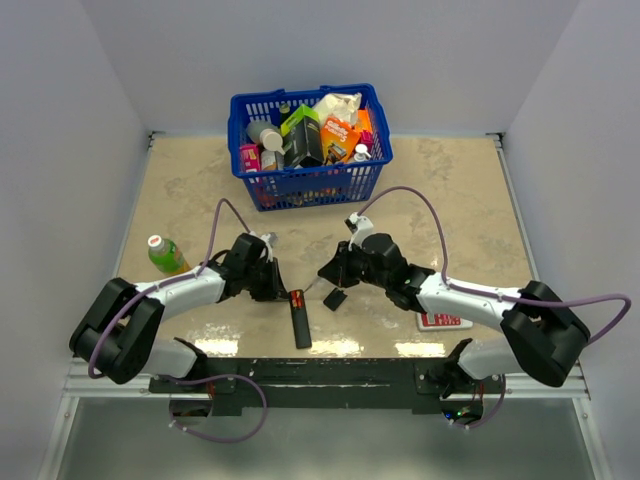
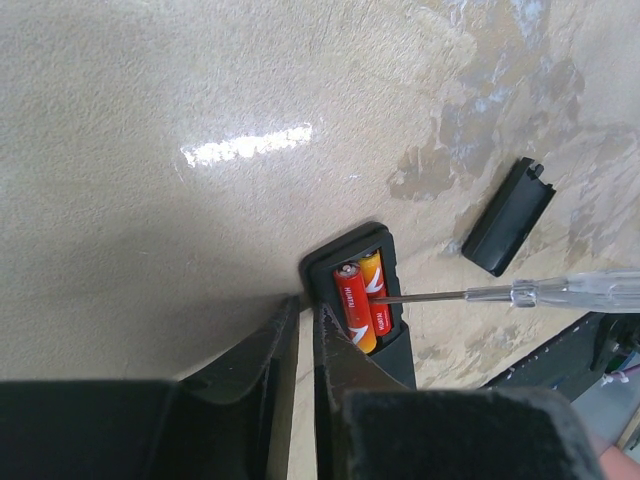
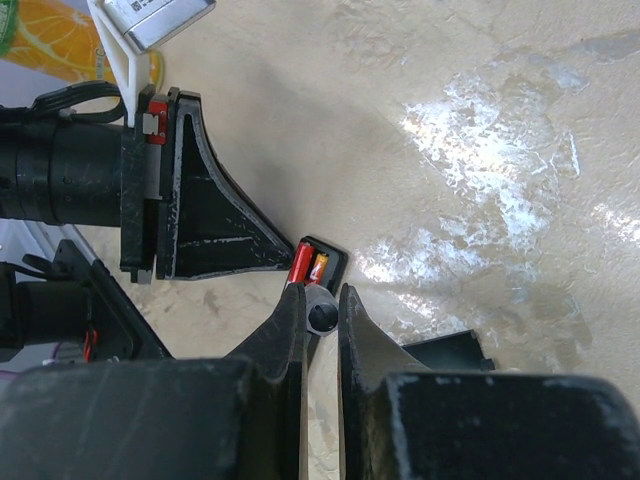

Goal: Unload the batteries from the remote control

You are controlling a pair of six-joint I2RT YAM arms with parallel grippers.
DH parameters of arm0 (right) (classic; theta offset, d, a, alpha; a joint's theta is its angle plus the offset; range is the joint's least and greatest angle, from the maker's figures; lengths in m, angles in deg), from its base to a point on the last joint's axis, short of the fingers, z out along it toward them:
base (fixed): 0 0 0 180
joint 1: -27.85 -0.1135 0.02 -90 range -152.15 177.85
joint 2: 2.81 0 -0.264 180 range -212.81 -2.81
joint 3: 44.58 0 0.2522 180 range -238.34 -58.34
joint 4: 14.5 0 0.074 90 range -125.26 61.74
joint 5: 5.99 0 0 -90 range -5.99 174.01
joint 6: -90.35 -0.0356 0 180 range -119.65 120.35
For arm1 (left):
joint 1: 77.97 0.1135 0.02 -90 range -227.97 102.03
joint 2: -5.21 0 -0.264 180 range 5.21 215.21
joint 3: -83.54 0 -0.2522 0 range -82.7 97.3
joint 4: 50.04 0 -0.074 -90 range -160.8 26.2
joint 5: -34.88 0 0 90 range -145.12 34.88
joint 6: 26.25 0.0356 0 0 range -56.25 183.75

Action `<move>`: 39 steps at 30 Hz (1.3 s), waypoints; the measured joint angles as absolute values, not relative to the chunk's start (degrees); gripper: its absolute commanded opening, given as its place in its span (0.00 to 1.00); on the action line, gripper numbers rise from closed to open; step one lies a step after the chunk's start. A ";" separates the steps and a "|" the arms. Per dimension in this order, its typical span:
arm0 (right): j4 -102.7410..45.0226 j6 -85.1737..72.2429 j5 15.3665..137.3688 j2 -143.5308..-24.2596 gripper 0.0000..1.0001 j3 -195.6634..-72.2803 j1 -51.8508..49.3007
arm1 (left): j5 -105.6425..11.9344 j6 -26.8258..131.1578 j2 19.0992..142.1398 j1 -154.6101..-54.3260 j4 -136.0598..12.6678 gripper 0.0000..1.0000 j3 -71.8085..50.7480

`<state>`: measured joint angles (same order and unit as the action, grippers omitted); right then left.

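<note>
While cover (image 2: 508,216) lies off beside remote control (image 1: 300,325), prying step in hand. Right fingers (image 3: 285,330) clamped on screwdriver (image 2: 520,293), tip against batteries (image 2: 355,305). Both cells seated in open bay, near counter (image 1: 450,200) near edge. Left fingers (image 2: 265,360) barely apart, empty, tips at bay end. Next: lever one cell up gently. Open room toward right edge; basket (image 1: 310,185) well off at far edge.
</note>
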<state>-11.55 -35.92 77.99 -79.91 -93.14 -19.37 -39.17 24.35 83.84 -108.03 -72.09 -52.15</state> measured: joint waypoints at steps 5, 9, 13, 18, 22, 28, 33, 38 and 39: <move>-11.55 -35.77 77.97 -79.67 0.00 -93.12 -19.39 | -39.19 24.37 83.84 -108.03 -72.12 0.16 -52.15; -11.40 -35.73 77.94 -77.90 0.00 -92.53 -19.39 | -39.19 24.37 83.87 -108.03 -72.25 0.16 -52.07; -11.01 -35.77 77.94 -75.48 0.00 -91.48 -19.39 | -38.97 24.35 83.95 -108.03 -72.14 0.16 -52.07; -10.77 -35.75 77.94 -74.98 0.00 -91.44 -19.39 | -38.19 24.26 84.17 -108.01 -71.88 0.17 -52.07; -10.81 -35.70 77.97 -75.46 0.00 -91.44 -19.39 | -38.06 24.00 84.19 -108.01 -72.05 0.19 -52.05; -10.88 -35.73 77.97 -76.05 0.00 -91.44 -19.39 | -42.01 24.17 84.19 -108.05 -76.60 0.21 -49.64; -10.99 -35.73 77.97 -76.05 0.00 -91.44 -19.39 | -45.40 24.39 84.35 -108.05 -80.05 0.20 -47.96; -12.41 -35.68 78.05 -75.67 0.00 -91.46 -19.39 | -45.97 24.41 84.50 -108.05 -80.66 0.20 -47.65; -12.91 -35.68 78.07 -75.37 0.00 -91.46 -19.39 | -45.95 24.41 84.50 -108.05 -80.64 0.20 -47.65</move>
